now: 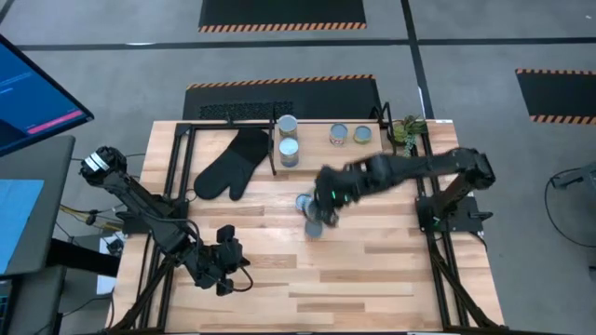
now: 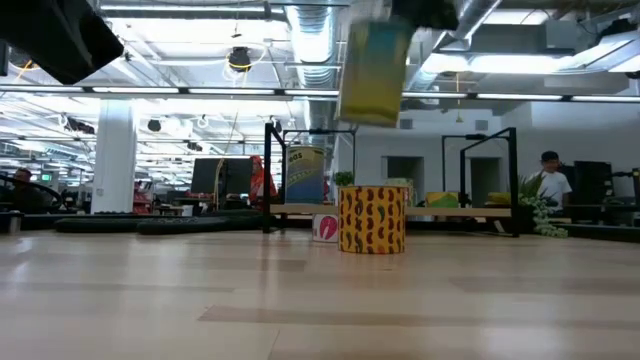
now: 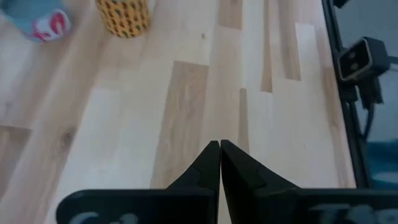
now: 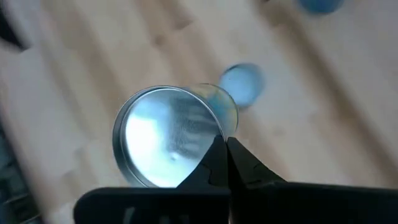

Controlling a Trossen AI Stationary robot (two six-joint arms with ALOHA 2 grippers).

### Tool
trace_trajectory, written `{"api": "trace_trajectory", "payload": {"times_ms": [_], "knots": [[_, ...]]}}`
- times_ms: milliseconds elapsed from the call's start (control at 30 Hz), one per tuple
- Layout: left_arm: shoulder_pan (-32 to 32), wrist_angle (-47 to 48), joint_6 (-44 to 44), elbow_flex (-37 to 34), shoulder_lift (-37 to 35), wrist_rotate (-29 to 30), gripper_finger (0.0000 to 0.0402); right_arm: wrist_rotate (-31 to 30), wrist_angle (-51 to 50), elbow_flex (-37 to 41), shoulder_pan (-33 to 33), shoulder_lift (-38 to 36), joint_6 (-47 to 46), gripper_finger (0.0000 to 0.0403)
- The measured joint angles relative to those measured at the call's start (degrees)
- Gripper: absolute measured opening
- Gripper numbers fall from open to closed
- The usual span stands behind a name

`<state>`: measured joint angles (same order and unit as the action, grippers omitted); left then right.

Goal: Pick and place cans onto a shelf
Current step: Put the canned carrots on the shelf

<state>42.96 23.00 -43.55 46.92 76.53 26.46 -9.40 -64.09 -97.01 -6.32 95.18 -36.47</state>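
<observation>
One yellow-labelled can (image 2: 374, 72) with a shiny silver end hangs airborne.

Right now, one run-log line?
right claw: shut on can, held above table | left claw: shut, idle, table's left side

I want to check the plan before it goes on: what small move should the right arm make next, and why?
Probably carry the yellow-labelled can slowly toward the shelf, without dropping height. The right gripper is shut on the can's rim, and the can hangs well above the table and the patterned can below it. The rim grip looks thin, so go gently. The left gripper waits shut near the table's front.
</observation>
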Motion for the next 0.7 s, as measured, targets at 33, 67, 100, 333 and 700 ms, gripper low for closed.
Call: {"api": "trace_trajectory", "payload": {"times_ms": [33, 67, 100, 333, 700], "knots": [[0.0, 0.0, 0.0, 0.0, 0.0, 0.9, 0.0, 0.0, 0.0, 0.0, 2.4, 0.0, 2.2, 0.0001], [0.0, 0.0, 0.0, 0.0, 0.0, 1.7, 0.0, 0.0, 0.1, 0.0, 4.8, 0.1, 4.3, 0.0001], [0.0, 0.0, 0.0, 0.0, 0.0, 2.3, 0.0, 0.0, 0.5, -0.1, 7.3, 0.6, 6.3, 0.0001], [-0.9, -0.1, 0.3, 0.0, 0.0, 5.6, 0.0, 3.4, 3.8, 0.0, 23.3, 3.7, 18.9, 0.0], [-6.6, -0.7, -0.5, 0.0, 0.0, 5.7, 0.0, 11.3, 9.4, 0.0, 37.5, 8.2, 31.8, 0.0]]}}
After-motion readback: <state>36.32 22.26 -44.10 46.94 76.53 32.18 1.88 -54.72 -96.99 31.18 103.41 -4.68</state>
